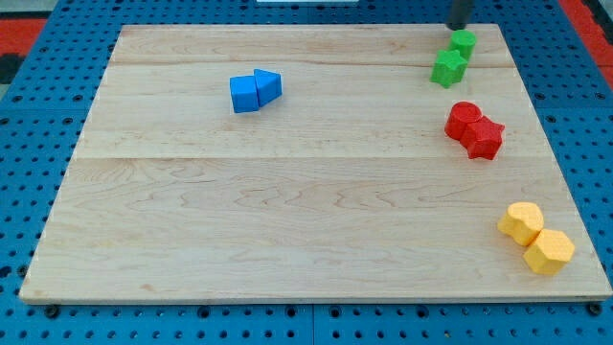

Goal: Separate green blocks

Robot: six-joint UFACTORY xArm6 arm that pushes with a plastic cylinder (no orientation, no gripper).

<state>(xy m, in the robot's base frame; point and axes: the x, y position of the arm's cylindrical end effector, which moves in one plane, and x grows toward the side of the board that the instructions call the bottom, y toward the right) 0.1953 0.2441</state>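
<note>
My tip: my tip (459,26) is at the view's top right, just above the small green block (464,42).
Pincer: I have no pincer, only a rod.
Green blocks: the small green block touches the green star block (447,68) below it.
Red blocks: 2 red blocks (473,129) touch, lower down.
Yellow blocks: 2 yellow blocks (535,238) touch at the bottom right.
Blue blocks: 2 blue blocks (255,91) touch on the wooden board (287,220), upper left.
</note>
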